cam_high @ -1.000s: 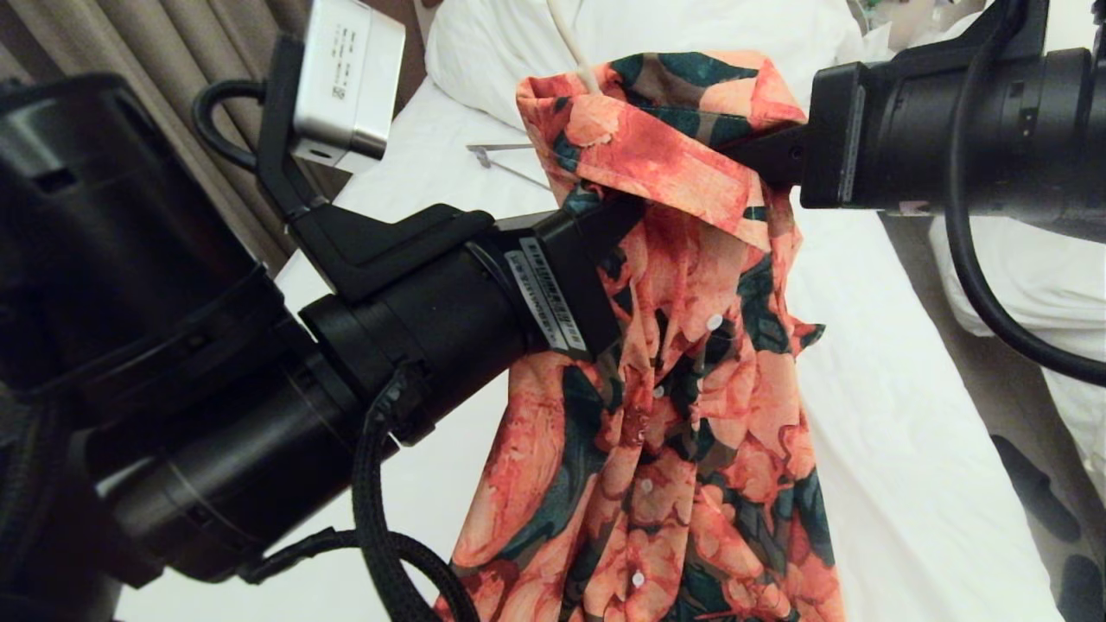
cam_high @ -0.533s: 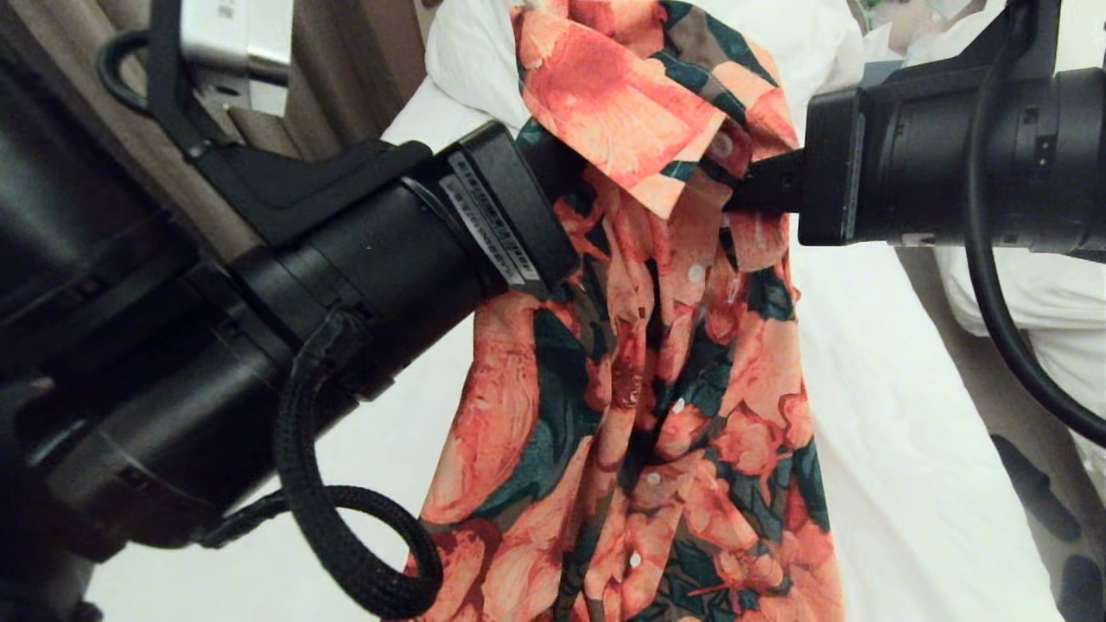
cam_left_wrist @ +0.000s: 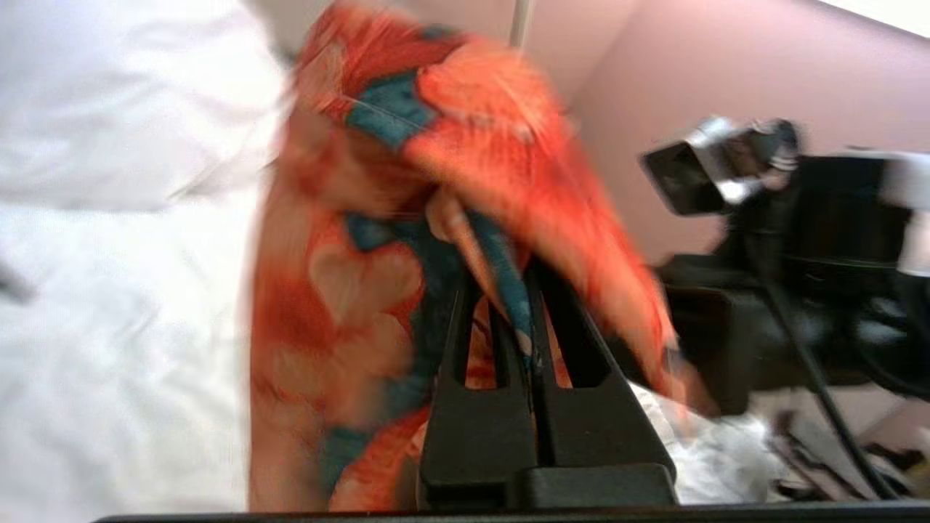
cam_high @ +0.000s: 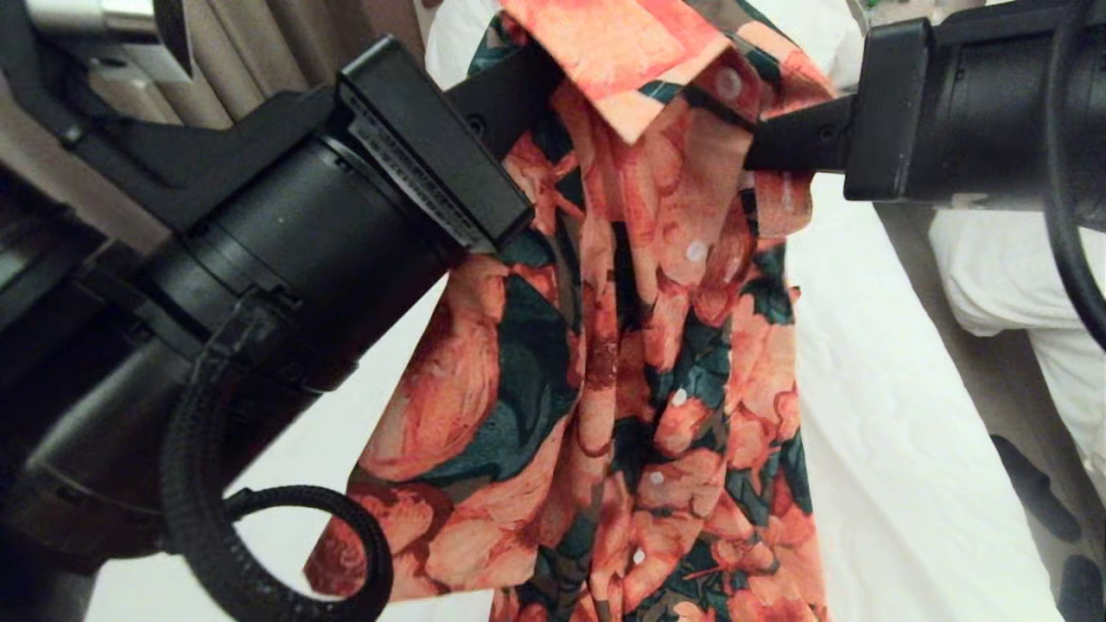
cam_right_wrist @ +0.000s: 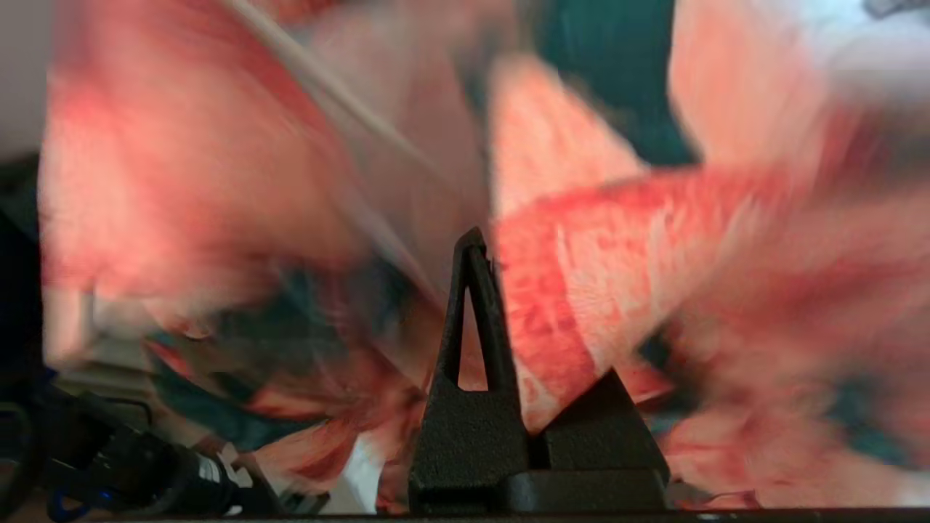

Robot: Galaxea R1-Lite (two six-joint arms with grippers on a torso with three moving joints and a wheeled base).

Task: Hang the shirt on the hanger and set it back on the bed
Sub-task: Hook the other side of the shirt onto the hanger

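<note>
A: Hanging in the air above the bed (cam_high: 873, 380), the shirt (cam_high: 622, 363) is pinched at its collar from both sides. The left end effector (cam_left_wrist: 524, 319) is clenched on a fold of its fabric. The right end effector (cam_high: 756, 142) comes in from the opposite side, clamped on the other collar edge.

B: Which way does the shirt run?

A: Its long axis is vertical, collar up, hem down toward the sheet, button placket facing the robot's head. Both arms are equally close, each touching the collar.

B: And the hanger?

A: A thin cream rod, likely the hanger (cam_right_wrist: 341, 98), shows inside the neck opening in the right wrist view. Lowering probably comes next.
</note>
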